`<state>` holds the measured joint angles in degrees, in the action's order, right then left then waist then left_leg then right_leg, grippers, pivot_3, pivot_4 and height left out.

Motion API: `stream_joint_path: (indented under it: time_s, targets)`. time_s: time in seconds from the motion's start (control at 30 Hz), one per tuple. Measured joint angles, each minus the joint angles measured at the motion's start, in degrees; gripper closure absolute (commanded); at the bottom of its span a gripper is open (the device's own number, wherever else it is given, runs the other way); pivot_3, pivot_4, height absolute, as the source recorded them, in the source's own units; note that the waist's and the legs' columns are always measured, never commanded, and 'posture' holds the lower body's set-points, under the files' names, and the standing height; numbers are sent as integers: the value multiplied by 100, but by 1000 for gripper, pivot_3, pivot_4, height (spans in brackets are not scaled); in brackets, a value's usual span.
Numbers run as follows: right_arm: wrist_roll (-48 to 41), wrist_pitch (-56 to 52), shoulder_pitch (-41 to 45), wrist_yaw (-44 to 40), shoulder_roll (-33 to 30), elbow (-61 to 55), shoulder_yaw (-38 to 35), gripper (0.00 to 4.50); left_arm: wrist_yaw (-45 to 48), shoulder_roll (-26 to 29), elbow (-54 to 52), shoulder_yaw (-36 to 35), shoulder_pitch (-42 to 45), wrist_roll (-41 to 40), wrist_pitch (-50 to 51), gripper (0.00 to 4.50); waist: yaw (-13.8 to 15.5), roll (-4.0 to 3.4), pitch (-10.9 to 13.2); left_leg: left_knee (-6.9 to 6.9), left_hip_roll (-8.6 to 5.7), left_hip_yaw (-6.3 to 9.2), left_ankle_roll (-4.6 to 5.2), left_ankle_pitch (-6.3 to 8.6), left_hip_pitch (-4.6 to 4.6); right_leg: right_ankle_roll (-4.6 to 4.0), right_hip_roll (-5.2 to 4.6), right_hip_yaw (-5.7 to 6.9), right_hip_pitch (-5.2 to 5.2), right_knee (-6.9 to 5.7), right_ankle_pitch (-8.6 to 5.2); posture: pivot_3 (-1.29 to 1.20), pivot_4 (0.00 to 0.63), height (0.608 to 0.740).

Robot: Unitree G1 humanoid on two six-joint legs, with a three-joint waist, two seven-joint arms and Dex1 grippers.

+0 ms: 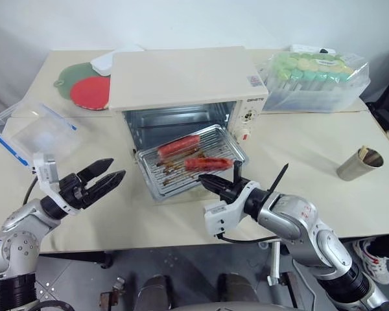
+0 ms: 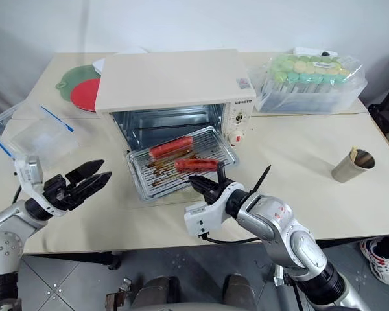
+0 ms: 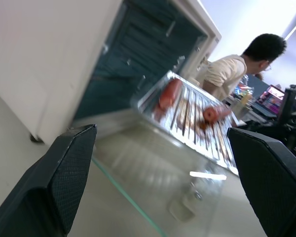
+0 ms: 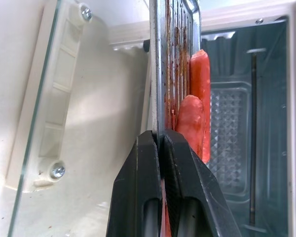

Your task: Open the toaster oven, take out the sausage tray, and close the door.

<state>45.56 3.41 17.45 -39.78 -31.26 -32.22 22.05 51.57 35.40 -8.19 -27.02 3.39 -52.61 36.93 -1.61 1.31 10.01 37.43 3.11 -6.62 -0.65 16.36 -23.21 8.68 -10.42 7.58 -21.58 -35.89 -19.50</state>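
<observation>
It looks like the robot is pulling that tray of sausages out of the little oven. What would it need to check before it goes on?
1. Door folded fully down: ok.
2. Right gripper jaws pinched on the sausage tray rim: ok.
3. Tray clear of the toaster oven: not ok, its back end sits at the opening.
4. Both sausages resting on the tray: ok.
5. Left gripper jaws open and apart from the tray: ok.
6. Tray level enough to keep them from rolling: cannot tell.
</observation>
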Motion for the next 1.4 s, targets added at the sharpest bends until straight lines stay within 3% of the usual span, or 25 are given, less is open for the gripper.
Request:
stream_joint_path:
  time_s: [0.23,0.53,0.87,0.97,1.23,1.4]
  targets:
    - [-84,235,-174,-2,-37,-110,-74,4435,-369,354,-737,14,-206,-1105,1299,0,15,-1,1,14,2,6,0,0,2,0,0,-3,9,-4,0,0,150,740]
    - [-100,419,-224,-2,-70,-110,-235,4435,-2225,125,-457,330,509,-2497,2630,0,15,0,0,13,2,53,0,-1,3,0,1,-3,10,-6,0,0,150,740]
    - [-130,553,-222,-1,-66,-110,-238,4435,-3446,-187,22,568,728,-3693,3002,0,15,0,0,16,-1,60,0,-1,3,0,0,-5,12,-6,0,0,150,740]
    - [-144,561,-221,-1,-66,-110,-238,4500,-3563,-199,79,606,751,-3813,2999,592,16,0,0,17,-2,59,0,-1,3,0,0,-5,13,-6,0,0,150,740]
    - [-193,657,-186,9,-50,-105,-240,4500,-3719,-379,323,778,898,-3869,2928,3023,25,0,0,21,-3,58,-1,-1,3,0,0,-5,16,-6,0,0,150,740]
    - [-223,758,-188,0,-118,-39,-255,4500,-4235,-371,430,869,924,-4463,2972,4418,23,1,0,21,-2,63,0,-1,3,0,0,-5,16,-6,0,0,150,740]
